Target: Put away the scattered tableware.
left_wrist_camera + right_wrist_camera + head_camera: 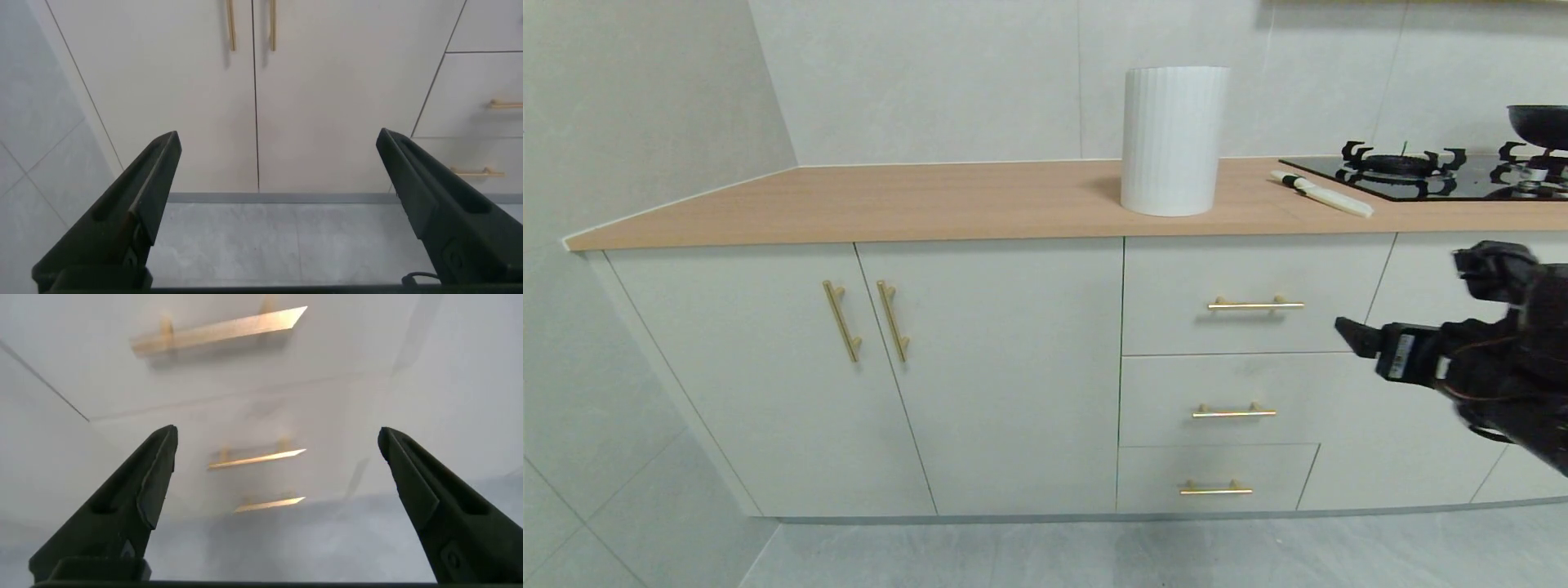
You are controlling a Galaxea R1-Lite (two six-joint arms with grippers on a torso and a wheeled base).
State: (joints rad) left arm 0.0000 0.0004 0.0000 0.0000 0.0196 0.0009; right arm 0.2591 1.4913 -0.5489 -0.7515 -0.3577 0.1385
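A white utensil with a dark band (1321,194) lies on the wooden countertop (890,200) beside the hob. A tall white ribbed container (1174,140) stands upright to its left. My right gripper (1405,294) hangs below counter level in front of the drawer stack, open and holding nothing; in the right wrist view its fingers (139,498) spread wide toward the top drawer handle (219,332). My left gripper (278,143) is open and holding nothing, low down, facing the double cupboard doors (253,90) and the floor.
Three drawers with gold handles (1255,305) (1233,412) (1215,490) are all closed. The cupboard doors with two vertical handles (866,320) are closed too. A black gas hob (1429,175) carries a dark pan (1539,124) at the far right. Grey tiled floor lies below.
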